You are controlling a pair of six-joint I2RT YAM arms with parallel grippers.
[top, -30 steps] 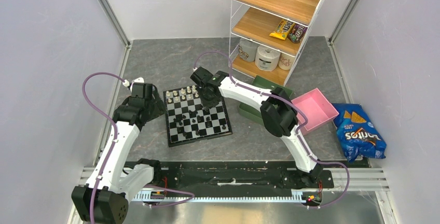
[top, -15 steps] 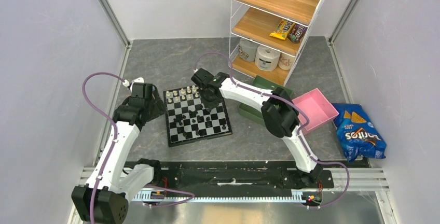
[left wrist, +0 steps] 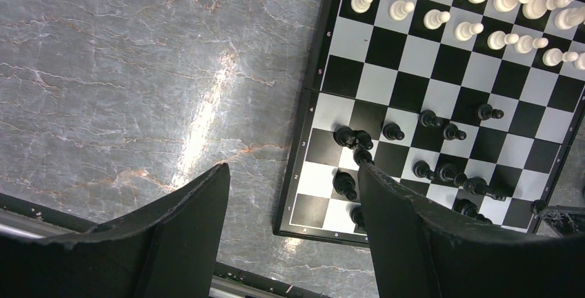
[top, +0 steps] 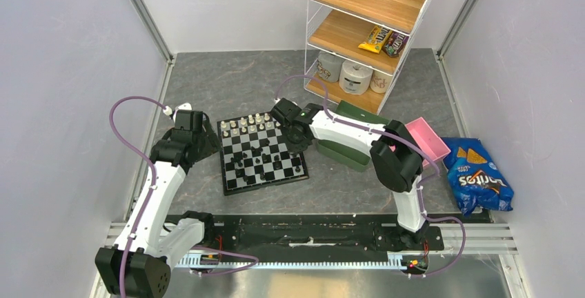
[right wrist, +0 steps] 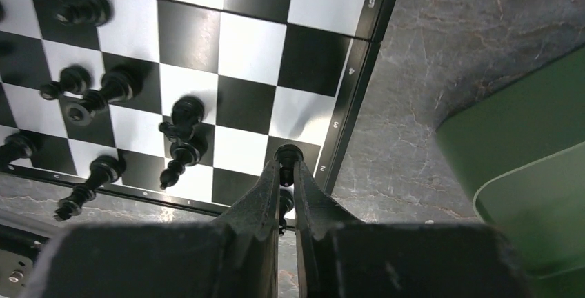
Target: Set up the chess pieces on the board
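Note:
The board [top: 265, 185] lies at the table's middle. Cream-white chess pieces [top: 247, 125] stand in rows along its far side, and black chess pieces [top: 257, 161] are scattered over its near half. My right gripper [top: 295, 136] hangs over the board's right edge, shut on a small black piece [right wrist: 288, 154] pinched at its fingertips above the board [right wrist: 248, 43]. Other black pieces [right wrist: 181, 132] stand to the left of it. My left gripper [left wrist: 293, 170] is open and empty above the left rim of the board [left wrist: 407, 91], near black pieces [left wrist: 441, 147]; white pieces [left wrist: 483, 8] line the top.
A green tray [top: 345, 150] lies just right of the board, its wall close to my right fingers [right wrist: 531, 139]. A pink tray [top: 422, 143] and a blue chips bag [top: 479, 178] lie farther right. A wire shelf rack [top: 365, 29] stands at the back.
My right gripper has shut on a black piece and moved rightward from the board's middle to its right edge. The left arm has not moved.

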